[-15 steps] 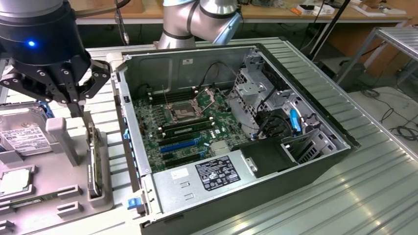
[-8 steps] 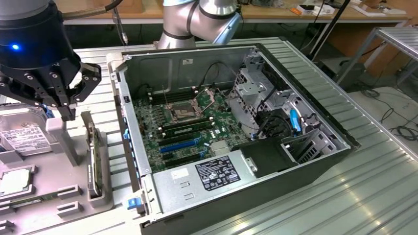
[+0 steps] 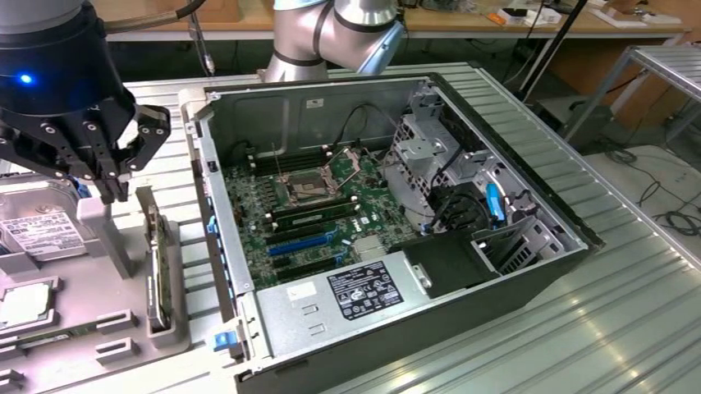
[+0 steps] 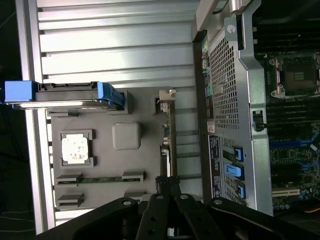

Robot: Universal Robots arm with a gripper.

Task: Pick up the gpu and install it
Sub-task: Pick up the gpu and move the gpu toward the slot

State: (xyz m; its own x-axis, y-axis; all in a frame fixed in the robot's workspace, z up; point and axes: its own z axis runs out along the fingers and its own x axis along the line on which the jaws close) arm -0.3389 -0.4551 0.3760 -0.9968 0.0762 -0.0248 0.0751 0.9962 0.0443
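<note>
Clenched pincer (image 4: 167, 184) over upright gpu (image 4: 167, 131) edge, grey holder (image 4: 142, 165), open computer case (image 4: 235, 100) alongside

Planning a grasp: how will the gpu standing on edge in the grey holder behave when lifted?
The gpu looks like a thin rigid board, so probably stiff and light. Standing on edge in the grey holder's slot, it may tip once clear of it. Its metal bracket at one end may tilt it if gripped off-centre.

Labels on hard drive (image 3: 33, 232) and power supply (image 3: 328, 305) are illegible.
</note>
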